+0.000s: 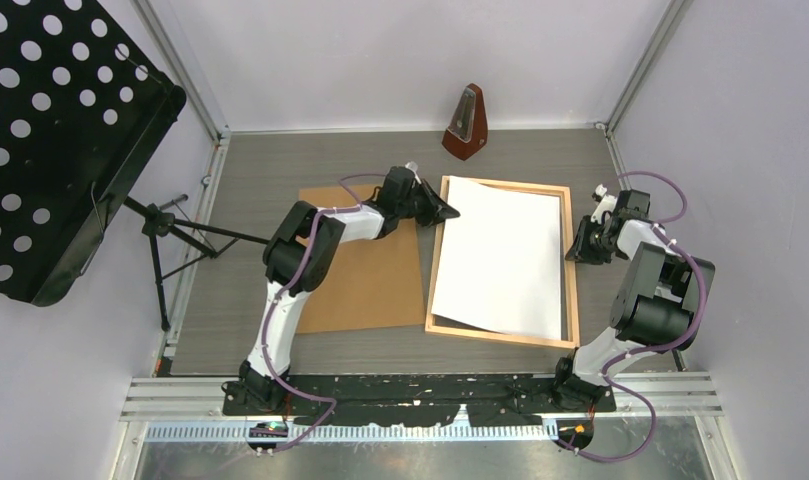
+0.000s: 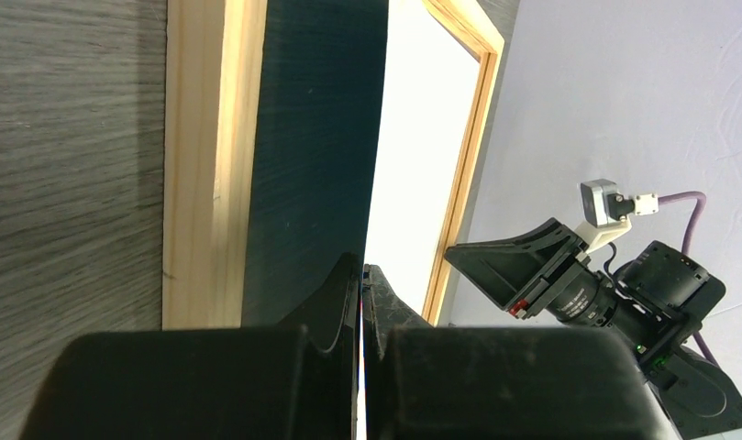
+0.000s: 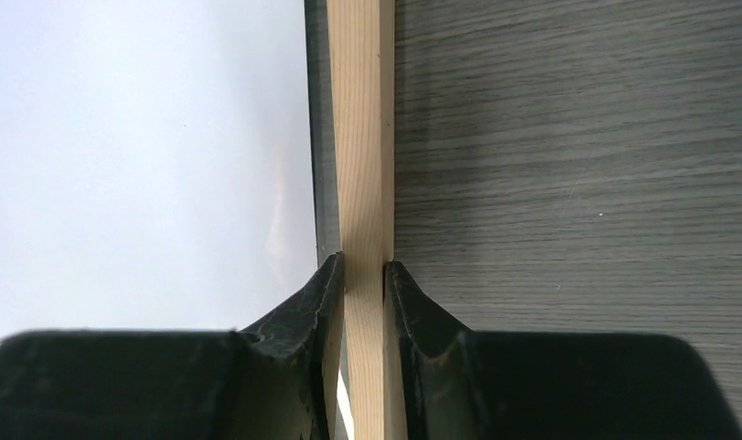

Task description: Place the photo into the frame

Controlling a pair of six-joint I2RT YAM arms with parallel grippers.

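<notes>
Left gripper fingers, close to the wrist lens: pressed together on a thin white edge, the photo pinched between them. From above, the grip sat on the photo's left edge, a little down from the far corner. The photo lay white side up across the frame, a little askew, covering most of the opening; its left edge ran along the left rail. Printed face not visible.

Right gripper: jaws partly open and clamped on the frame's right rail, one finger on each side of the wood, the white sheet just inside it.

The frame lay flat on the grey table. A brown backing board lay just left of it, under the left arm. A metronome stood beyond the far rail. A black perforated music stand stood off the table's left edge.
</notes>
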